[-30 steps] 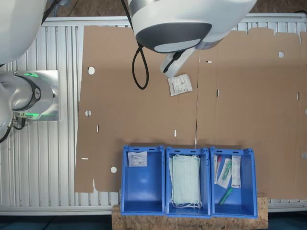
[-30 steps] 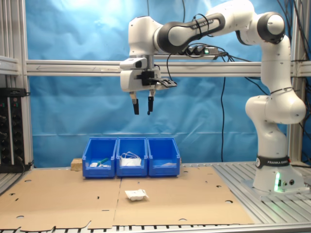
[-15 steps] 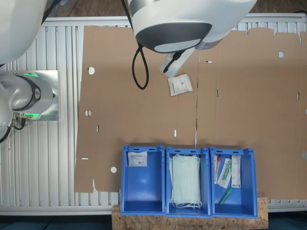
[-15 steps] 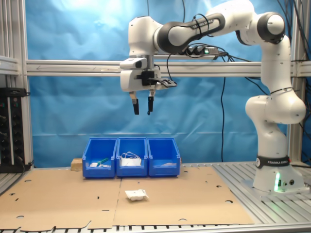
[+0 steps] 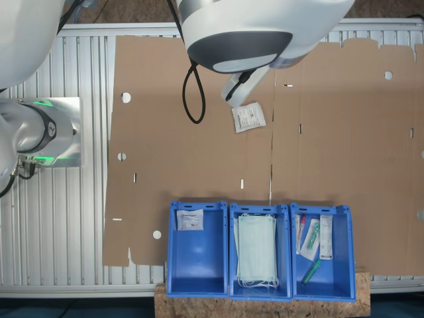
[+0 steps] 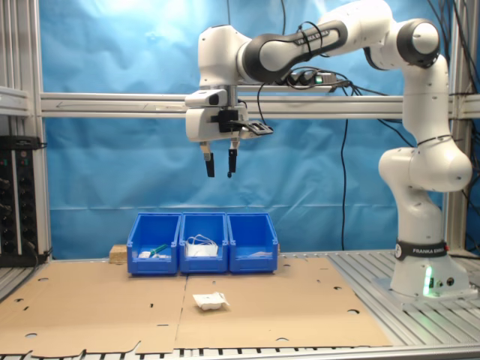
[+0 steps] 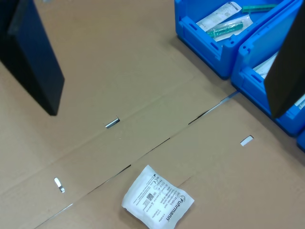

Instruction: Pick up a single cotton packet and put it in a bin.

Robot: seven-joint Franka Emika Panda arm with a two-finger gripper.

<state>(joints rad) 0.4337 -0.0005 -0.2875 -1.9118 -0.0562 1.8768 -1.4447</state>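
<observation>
One cotton packet [image 5: 248,117], small, white and printed, lies flat on the brown cardboard, well short of the bins. It shows in the second exterior view as a packet [image 6: 210,301] near the cardboard's front, and in the wrist view as a packet [image 7: 157,195] below the fingers. My gripper [image 6: 220,163] hangs high above the table, open and empty, its dark fingers [image 7: 35,57] spread wide. Three blue bins stand in a row: one bin [image 5: 197,268] holds another white packet [image 5: 190,220], the middle bin [image 5: 260,207] holds pale green masks, the third bin [image 5: 336,265] holds long strip packets.
The arm's white links [image 5: 238,33] hang over the far part of the cardboard in the first exterior view. The robot base [image 6: 424,277] stands at the second exterior view's right. Open cardboard [image 5: 344,132] surrounds the loose packet. A wooden block [image 5: 265,306] sits behind the bins.
</observation>
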